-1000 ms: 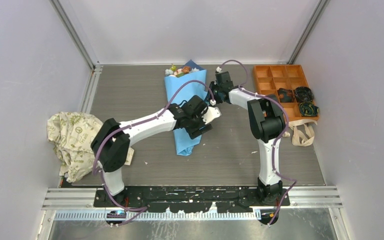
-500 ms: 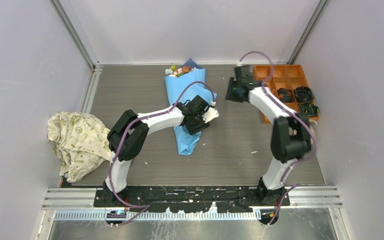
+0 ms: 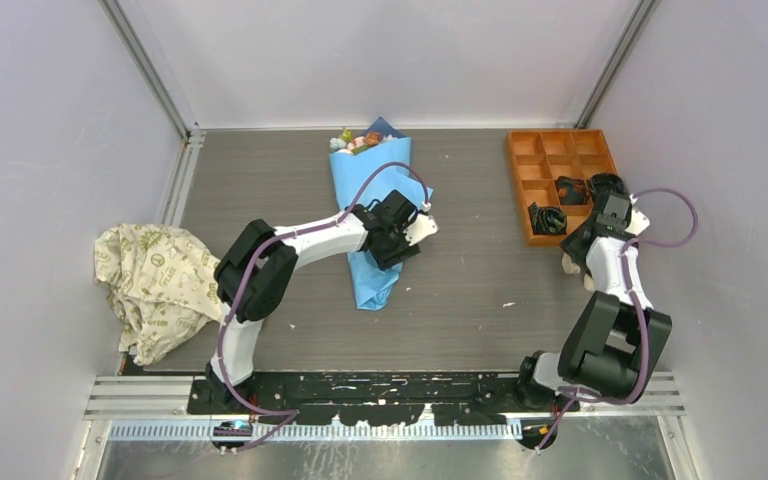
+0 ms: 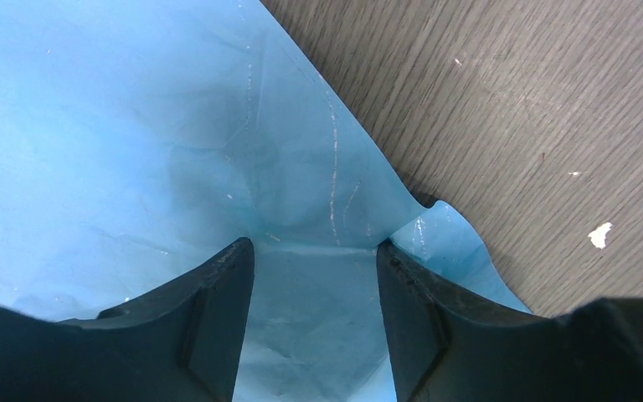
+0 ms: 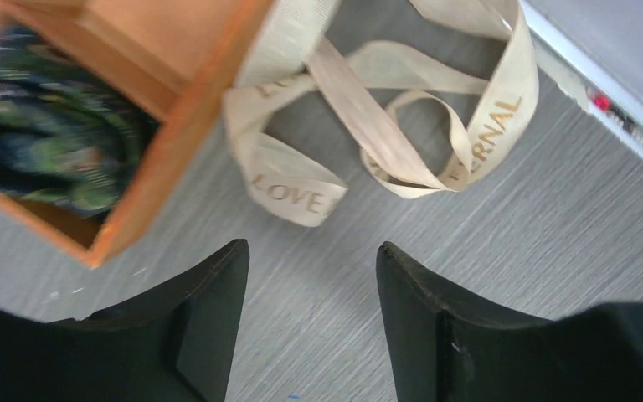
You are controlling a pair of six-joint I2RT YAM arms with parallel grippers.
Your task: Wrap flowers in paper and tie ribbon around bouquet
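Observation:
The bouquet lies in the middle of the table, a light blue paper cone with the flowers poking out of its far, wide end. My left gripper sits across the cone's right side. In the left wrist view my left gripper has creased paper bunched between its fingers, but it is open, not shut on the wrap. The beige ribbon, printed with letters, lies looped on the table by the tray's near corner. My right gripper hovers open just short of it; from above, my right gripper is at the far right.
An orange compartment tray stands at the back right with small dark coils in it; its corner is close to my right fingers. A cream printed cloth is crumpled at the left edge. The right wall rail runs just beyond the ribbon.
My right arm has swung away from the bouquet, past the tray to the ribbon at the right, and its jaws have widened. My left gripper has stayed on the bouquet.

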